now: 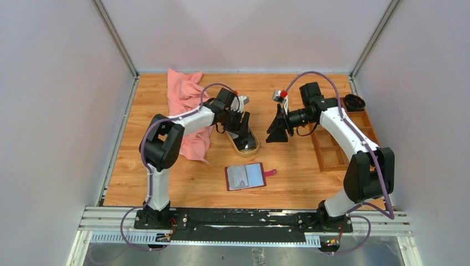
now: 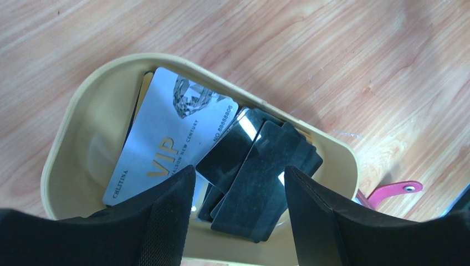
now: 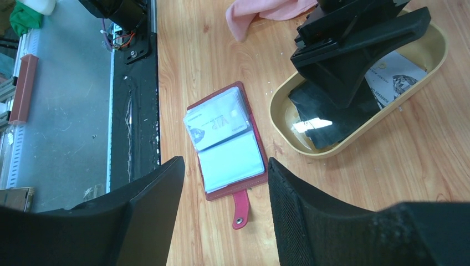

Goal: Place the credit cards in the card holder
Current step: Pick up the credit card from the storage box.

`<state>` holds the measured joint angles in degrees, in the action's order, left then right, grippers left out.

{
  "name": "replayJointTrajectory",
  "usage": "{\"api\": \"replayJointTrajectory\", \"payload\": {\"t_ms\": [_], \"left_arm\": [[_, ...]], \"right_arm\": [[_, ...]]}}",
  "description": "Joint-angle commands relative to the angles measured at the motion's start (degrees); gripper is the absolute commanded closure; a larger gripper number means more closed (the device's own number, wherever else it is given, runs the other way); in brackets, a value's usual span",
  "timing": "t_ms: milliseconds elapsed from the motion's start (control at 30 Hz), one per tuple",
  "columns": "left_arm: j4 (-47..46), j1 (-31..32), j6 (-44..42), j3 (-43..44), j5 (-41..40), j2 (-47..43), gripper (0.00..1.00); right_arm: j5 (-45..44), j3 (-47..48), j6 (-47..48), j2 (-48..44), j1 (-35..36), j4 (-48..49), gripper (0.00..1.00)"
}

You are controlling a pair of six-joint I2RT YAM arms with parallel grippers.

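Wooden table (image 1: pixel 191 185), card holder (image 1: pixel 245 176), pale walls (image 1: pixel 55 94)

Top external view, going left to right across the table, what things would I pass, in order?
pink cloth → tan dish → right end effector → wooden tray

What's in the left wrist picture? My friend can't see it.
The left gripper straddles a pile of black cards in an oval tan dish on a wooden table. A silver VIP card lies beside them, and the card holder's pink strap peeks in at right.
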<state>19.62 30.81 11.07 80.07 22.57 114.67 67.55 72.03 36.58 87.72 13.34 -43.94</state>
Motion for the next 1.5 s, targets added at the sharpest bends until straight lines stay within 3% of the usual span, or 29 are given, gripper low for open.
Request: {"api": "replayJointTrajectory", "payload": {"t_ms": [0,400,800,1467], "left_arm": [[1.08,-0.49,0.99,1.97,2.73,2.70,0.35],[3.22,-0.49,2.96,3.65,0.30,4.39,0.34],[-0.53,-0.49,6.20,-0.50,8.52,2.07,0.53],[-11.54,-0.40,13.99,-6.50,18.43,-2.97,0.69]], "right_arm": [[1.23,-0.84,-0.34,0.26,-0.95,-0.08,0.39],[1.45,-0.99,-0.28,0.08,-0.95,-0.09,0.40],[1.53,-0.94,-0.19,-0.10,-0.97,-0.09,0.40],[1.31,-1.02,-0.10,0.07,-1.03,-0.09,0.40]]}}
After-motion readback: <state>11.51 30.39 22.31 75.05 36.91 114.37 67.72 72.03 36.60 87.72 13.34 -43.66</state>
